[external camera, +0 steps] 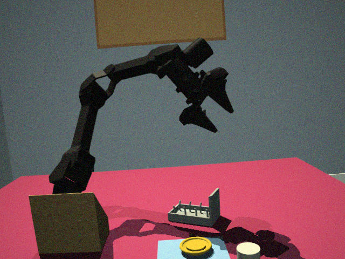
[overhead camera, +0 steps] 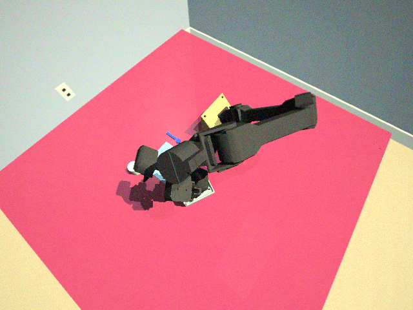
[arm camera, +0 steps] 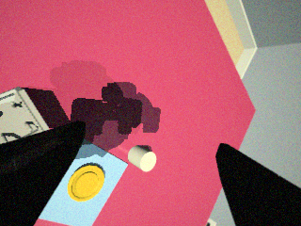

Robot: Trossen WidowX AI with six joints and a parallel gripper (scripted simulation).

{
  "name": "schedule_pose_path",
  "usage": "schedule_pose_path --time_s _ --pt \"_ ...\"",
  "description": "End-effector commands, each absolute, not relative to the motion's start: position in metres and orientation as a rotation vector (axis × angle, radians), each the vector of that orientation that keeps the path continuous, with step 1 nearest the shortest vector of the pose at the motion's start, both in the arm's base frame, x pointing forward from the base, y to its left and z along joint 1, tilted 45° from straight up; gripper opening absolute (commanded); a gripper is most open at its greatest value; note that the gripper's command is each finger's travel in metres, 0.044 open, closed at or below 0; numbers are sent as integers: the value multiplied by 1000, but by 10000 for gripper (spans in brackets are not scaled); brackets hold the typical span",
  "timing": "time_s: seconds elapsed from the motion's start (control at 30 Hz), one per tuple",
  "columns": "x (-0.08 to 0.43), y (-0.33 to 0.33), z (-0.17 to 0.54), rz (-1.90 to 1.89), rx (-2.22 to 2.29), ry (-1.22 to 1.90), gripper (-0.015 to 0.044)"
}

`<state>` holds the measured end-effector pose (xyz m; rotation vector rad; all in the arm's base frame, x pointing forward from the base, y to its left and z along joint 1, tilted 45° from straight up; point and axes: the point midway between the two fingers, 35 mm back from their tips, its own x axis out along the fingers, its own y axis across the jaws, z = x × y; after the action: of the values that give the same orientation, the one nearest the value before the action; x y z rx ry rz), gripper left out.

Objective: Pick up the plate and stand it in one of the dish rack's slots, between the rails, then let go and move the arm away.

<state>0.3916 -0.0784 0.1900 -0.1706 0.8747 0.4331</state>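
The black arm [overhead camera: 280, 124] [external camera: 133, 67] reaches out high over the red worktop [overhead camera: 253, 233] [external camera: 264, 184] [arm camera: 188, 61], bent at its joints, with its end tipped downward. Its tool [overhead camera: 156, 186] [external camera: 225, 122] [arm camera: 151, 138] is released, the two fingers standing wide apart with nothing between them, up in the air well above everything.

The yellow plate [external camera: 195, 245] [arm camera: 86, 183] lies flat on a light blue mat [overhead camera: 159, 175] [external camera: 167, 249] [arm camera: 105, 184], out of the tool's grip and apart from the rack. A whitish cylinder [overhead camera: 131, 167] [external camera: 248, 251] [arm camera: 142, 158] stands upright just beside the mat.

Near the mat I can see the pale dish rack [overhead camera: 201, 197] [external camera: 192, 220] [arm camera: 35, 110], a shallow tray with short upright pegs and a tall panel at one end. The slots I can make out hold no plate. From above, the arm covers much of the rack and hides the plate.

A small blue stick with a rounded end [overhead camera: 173, 137] lies on the worktop near the mat. By the arm's foot is a yellowish block with a sloping face [overhead camera: 213, 112] [external camera: 65, 223].
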Motion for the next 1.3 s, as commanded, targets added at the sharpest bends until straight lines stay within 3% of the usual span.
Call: schedule_pose_path --time_s 0.0,0.93,1.27 --pt "389 -92 167 444 -99 965 400" --pt "318 -137 36 619 577 1512 400" --pt "321 -58 -44 622 579 1509 400"
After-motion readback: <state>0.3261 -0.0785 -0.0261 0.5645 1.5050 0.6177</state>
